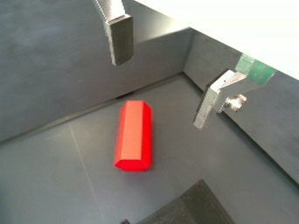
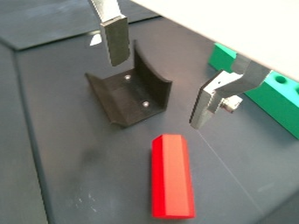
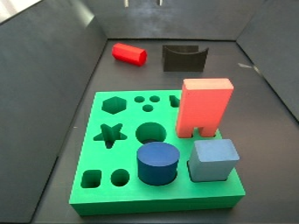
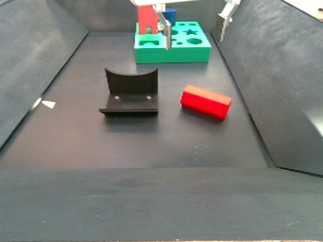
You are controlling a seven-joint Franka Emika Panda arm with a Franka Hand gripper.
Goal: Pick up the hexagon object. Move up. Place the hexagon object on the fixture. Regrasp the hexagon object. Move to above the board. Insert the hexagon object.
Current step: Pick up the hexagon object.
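The hexagon object (image 1: 135, 136) is a bright red peg lying flat on the dark floor; it also shows in a wrist view (image 2: 172, 175) and in both side views (image 3: 128, 53) (image 4: 207, 102). The fixture (image 2: 128, 87) stands right beside it, apart from it, and shows in both side views (image 3: 184, 58) (image 4: 130, 93). My gripper (image 1: 159, 92) (image 2: 156, 93) is open and empty, hanging well above the floor over the peg and fixture. Its fingers (image 4: 228, 11) show at the picture's edge in a side view. The green board (image 3: 117, 131) (image 4: 173, 43) lies farther off.
On the board stand a salmon-red arch block (image 3: 204, 107), a dark blue cylinder (image 3: 158, 164) and a grey-blue cube (image 3: 215, 160). Dark walls (image 3: 59, 52) enclose the floor on both sides. A corner of the board (image 2: 274, 96) shows behind one finger.
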